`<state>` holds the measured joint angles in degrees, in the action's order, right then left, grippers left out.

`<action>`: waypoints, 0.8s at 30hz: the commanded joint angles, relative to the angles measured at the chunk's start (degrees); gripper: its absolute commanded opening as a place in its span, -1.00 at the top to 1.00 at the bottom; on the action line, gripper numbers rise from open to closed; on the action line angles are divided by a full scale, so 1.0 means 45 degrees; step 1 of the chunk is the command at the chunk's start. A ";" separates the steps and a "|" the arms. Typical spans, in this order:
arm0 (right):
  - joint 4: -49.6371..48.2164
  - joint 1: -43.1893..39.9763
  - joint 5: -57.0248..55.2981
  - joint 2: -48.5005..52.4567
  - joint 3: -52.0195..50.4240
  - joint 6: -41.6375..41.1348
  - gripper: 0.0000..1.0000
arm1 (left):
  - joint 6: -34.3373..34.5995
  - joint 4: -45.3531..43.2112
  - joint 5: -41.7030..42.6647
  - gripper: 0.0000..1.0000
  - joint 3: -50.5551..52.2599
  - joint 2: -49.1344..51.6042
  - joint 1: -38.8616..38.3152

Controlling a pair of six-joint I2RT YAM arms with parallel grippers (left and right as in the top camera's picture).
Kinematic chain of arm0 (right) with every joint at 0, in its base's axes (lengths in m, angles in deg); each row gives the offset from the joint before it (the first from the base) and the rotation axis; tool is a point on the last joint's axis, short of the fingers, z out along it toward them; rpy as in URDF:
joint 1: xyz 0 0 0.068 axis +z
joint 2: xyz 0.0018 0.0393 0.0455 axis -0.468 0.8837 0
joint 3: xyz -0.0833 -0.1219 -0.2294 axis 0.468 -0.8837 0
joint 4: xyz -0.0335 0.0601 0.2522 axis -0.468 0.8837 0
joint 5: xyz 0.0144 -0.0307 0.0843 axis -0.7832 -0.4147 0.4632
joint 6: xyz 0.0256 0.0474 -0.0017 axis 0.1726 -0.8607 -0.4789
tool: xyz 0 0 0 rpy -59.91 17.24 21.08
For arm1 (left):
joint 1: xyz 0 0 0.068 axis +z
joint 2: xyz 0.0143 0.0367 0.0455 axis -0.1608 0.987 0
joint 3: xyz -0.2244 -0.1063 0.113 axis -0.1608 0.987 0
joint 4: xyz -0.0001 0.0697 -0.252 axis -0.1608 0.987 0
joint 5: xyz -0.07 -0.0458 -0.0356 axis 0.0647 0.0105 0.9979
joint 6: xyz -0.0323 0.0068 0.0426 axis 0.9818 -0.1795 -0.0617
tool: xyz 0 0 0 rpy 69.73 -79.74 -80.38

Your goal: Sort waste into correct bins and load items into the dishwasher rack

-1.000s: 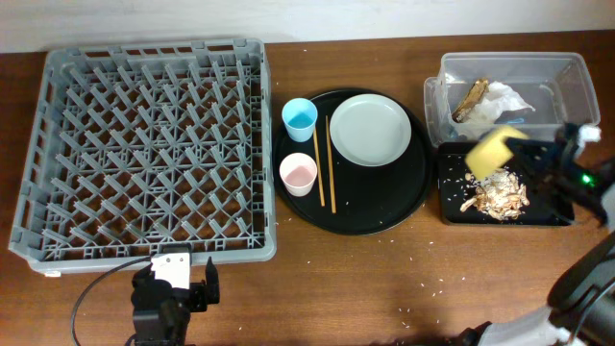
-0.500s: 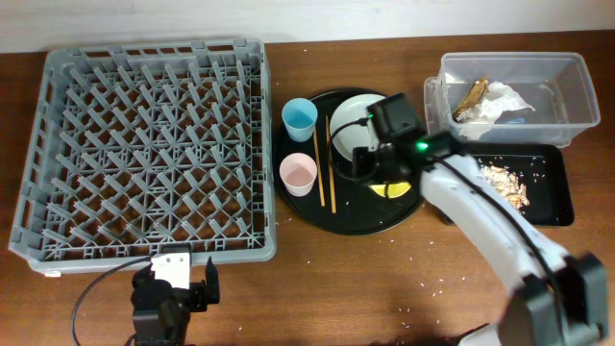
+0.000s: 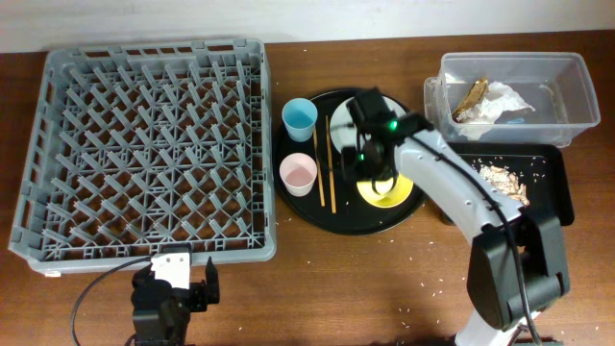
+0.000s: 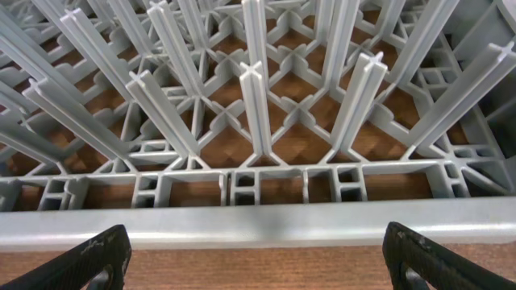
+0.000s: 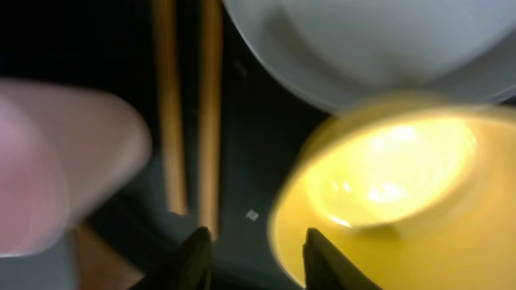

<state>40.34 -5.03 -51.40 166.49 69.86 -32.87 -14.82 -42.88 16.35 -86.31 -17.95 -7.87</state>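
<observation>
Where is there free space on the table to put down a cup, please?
The table is bare along its near edge, in front of the round black tray. The dishwasher rack holds nothing. The round tray is crowded: blue cup, pink cup, chopsticks, plate, yellow bowl, and the right gripper over them.

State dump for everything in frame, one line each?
dishwasher rack: empty
blue cup: upright
pink cup: upright
chopsticks: lying flat
plate: flat, partly under arm
yellow bowl: upright, on round tray
clear tub: holds tissue, wrapper
black tray: holds food scraps
left claw: open
right claw: over bowl rim, grip unclear
</observation>
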 commanded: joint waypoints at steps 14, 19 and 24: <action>0.0466 0.1501 0.0656 0.1778 0.2953 -0.0515 -0.24 | -0.0199 -0.0019 0.0063 -0.99 -0.0126 -0.0039 0.0063; 0.0617 0.1608 0.0656 0.2798 0.2871 -0.0559 -0.02 | -0.0204 0.0194 -0.0593 -0.99 -0.0126 -0.0039 0.0063; 0.0364 0.1608 0.0656 0.3021 0.2487 -0.0554 0.38 | -0.0204 0.0690 -0.1263 -0.99 -0.0126 -0.0039 0.0063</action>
<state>42.59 1.62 -48.56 179.39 81.68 -35.21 -14.82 -39.82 12.55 -86.31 -17.95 -7.87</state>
